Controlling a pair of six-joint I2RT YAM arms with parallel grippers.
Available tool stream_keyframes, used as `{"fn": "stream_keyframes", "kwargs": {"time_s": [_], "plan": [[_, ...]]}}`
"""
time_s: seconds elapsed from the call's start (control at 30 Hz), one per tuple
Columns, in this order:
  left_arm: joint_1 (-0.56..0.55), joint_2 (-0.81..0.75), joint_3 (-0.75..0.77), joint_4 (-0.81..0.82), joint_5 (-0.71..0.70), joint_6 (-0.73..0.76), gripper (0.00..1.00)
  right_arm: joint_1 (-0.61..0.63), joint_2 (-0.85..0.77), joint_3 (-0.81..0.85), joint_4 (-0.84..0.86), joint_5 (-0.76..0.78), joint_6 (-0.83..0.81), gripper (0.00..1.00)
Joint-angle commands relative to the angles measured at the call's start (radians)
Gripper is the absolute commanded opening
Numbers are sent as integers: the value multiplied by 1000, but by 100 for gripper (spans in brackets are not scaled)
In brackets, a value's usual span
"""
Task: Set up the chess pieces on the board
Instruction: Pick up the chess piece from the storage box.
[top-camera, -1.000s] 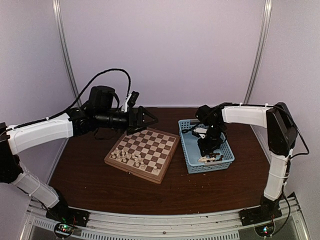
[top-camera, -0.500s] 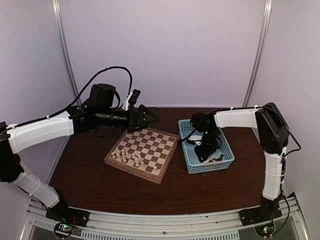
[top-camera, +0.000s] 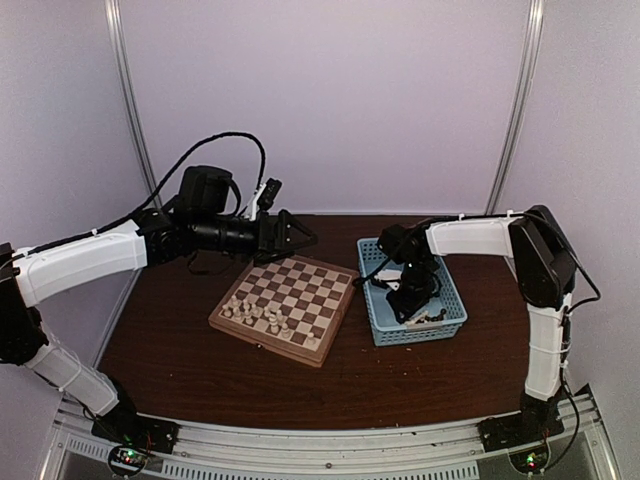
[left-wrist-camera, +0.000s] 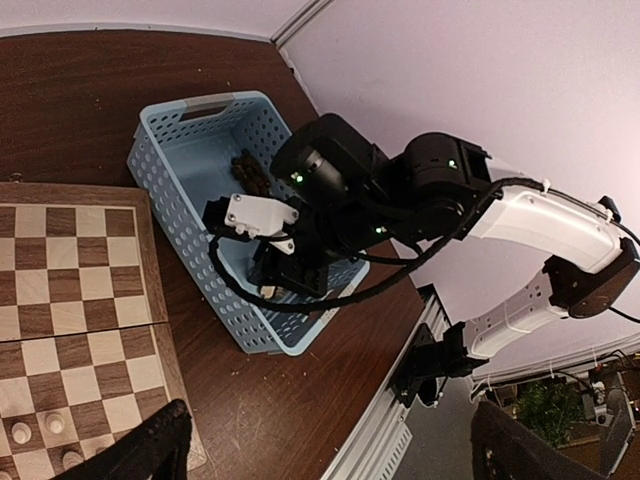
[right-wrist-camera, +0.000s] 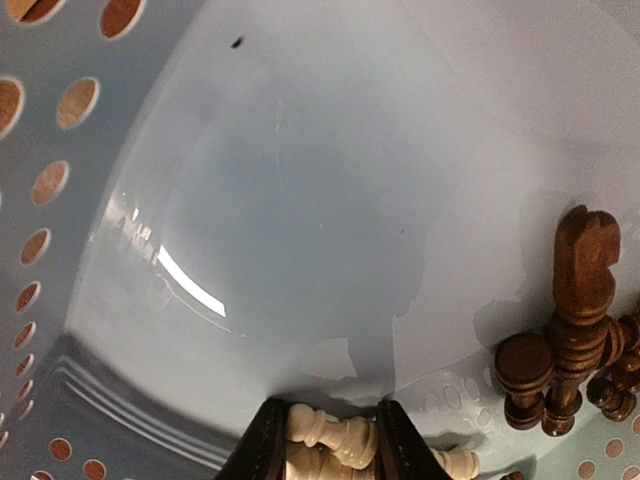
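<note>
Squareness matters: my right fingers (right-wrist-camera: 262, 450), pinched close on a cream piece (right-wrist-camera: 335, 438) lying flat on the basket (right-wrist-camera: 250, 200) floor, should firm up and lift straight, clear of the dark pieces (right-wrist-camera: 580, 290), toward the board (top-camera: 300, 290), where my left fingers (top-camera: 295, 237) hover wide open, empty.

- Cream-white turned chess piece (right-wrist-camera: 345, 437) between right gripper (right-wrist-camera: 330, 428) fingers, bottom centre: cut off by the edge; contact unclear.
- Pale pieces (top-camera: 255, 312) on checkered wooden board (top-camera: 312, 283), centre: kinds too small to tell.

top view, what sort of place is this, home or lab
Probably a robot lab cell: two black-and-white arms bolted to a metal rail, plain lilac enclosure walls, a dark brown wooden table.
</note>
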Motion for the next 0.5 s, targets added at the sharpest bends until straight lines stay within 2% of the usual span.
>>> {"fn": "stream_keyframes", "kwargs": {"time_s": [0.0, 0.27, 0.47], "plan": [[3, -4, 22, 11, -8, 24, 98, -9, -61, 2, 82, 16, 78, 20], [3, -10, 23, -30, -40, 58, 98, -34, -186, -48, 193, -8, 241, 25], [3, -14, 26, -41, -55, 82, 98, -38, -232, -61, 221, -24, 275, 27]]}}
